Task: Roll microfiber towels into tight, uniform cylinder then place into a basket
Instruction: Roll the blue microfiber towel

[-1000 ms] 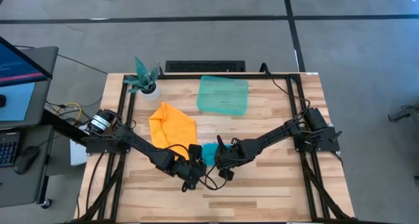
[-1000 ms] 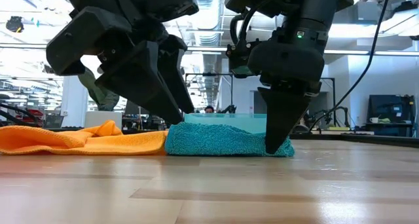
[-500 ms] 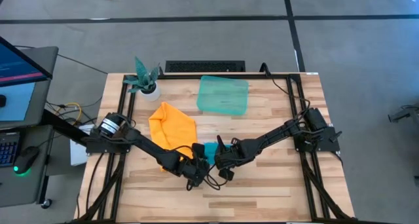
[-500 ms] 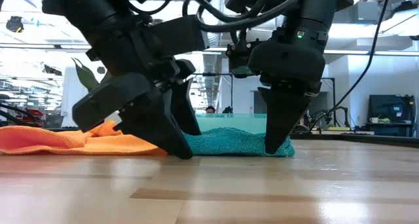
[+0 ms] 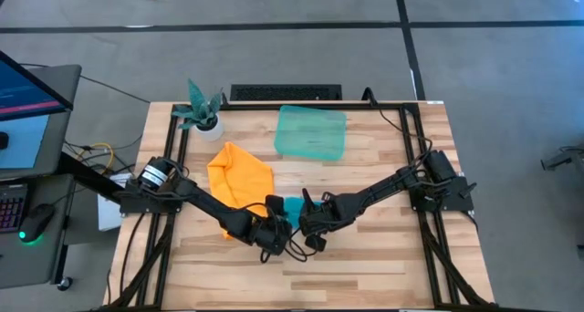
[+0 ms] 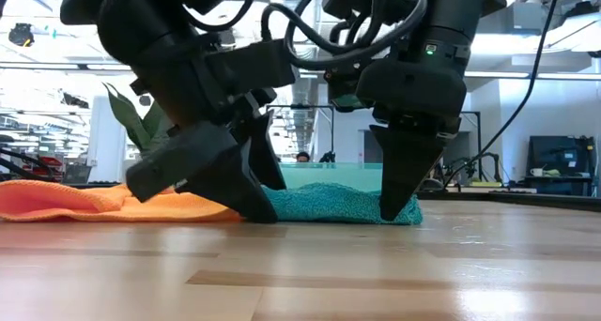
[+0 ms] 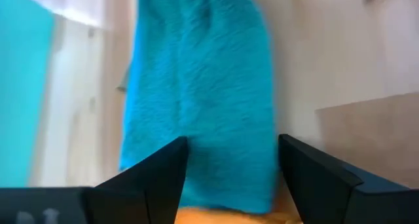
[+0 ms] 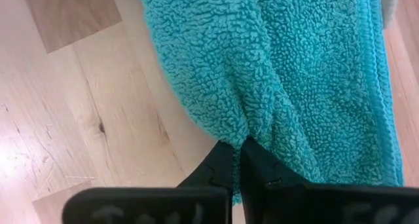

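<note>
The blue towel (image 6: 329,203) lies folded near the table's middle, its one edge touching the orange towel (image 5: 239,173). The right gripper (image 6: 397,208) is pinched tight on the blue towel's edge. The left gripper (image 7: 232,175) stands wide apart, straddling the other end. The basket (image 5: 311,131) sits well apart, with bare table (image 5: 383,257) between.

A bright orange towel (image 5: 240,172) lies beside a turquoise-blue towel (image 6: 329,202) with a nubbly pile, on a pale wood table (image 5: 383,257) of light and darker planks. Near the far edge sits a translucent teal-green tray (image 5: 311,132). At the far left corner, a white pot (image 5: 209,123) holds teal leaves. Both arms are black.
</note>
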Available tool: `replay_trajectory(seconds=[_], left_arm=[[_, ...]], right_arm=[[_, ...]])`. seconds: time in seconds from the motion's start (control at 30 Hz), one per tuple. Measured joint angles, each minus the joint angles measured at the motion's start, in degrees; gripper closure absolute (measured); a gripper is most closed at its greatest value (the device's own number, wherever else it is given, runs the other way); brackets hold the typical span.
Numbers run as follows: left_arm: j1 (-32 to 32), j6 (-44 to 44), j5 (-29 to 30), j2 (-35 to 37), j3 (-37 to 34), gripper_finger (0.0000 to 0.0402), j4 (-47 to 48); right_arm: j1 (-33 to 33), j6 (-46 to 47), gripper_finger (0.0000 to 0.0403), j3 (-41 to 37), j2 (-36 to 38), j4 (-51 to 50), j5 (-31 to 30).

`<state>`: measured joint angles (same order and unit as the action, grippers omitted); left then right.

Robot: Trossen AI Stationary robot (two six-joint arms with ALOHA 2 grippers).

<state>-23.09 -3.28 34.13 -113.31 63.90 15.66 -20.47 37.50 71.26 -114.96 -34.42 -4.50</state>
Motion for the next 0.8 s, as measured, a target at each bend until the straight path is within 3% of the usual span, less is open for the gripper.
replay_trajectory(seconds=[0.33, 0.57, 0.8], left_arm=[[0.09, -0.82, 1.03, -0.03, -0.11, 0.0174, -0.19], [0.11, -0.38, 0.37, -0.08, -0.06, 0.0217, 0.17], [0.13, -0.51, 1.25, -0.25, 2.67, 0.0243, 9.32]], right_arm=[[-0.04, -0.07, 0.0379, 0.0, 0.0, -0.01, 0.68], [-0.07, -0.04, 0.0376, 0.0, 0.0, -0.02, 0.67], [-0.11, -0.04, 0.0376, 0.0, 0.0, -0.03, 0.67]])
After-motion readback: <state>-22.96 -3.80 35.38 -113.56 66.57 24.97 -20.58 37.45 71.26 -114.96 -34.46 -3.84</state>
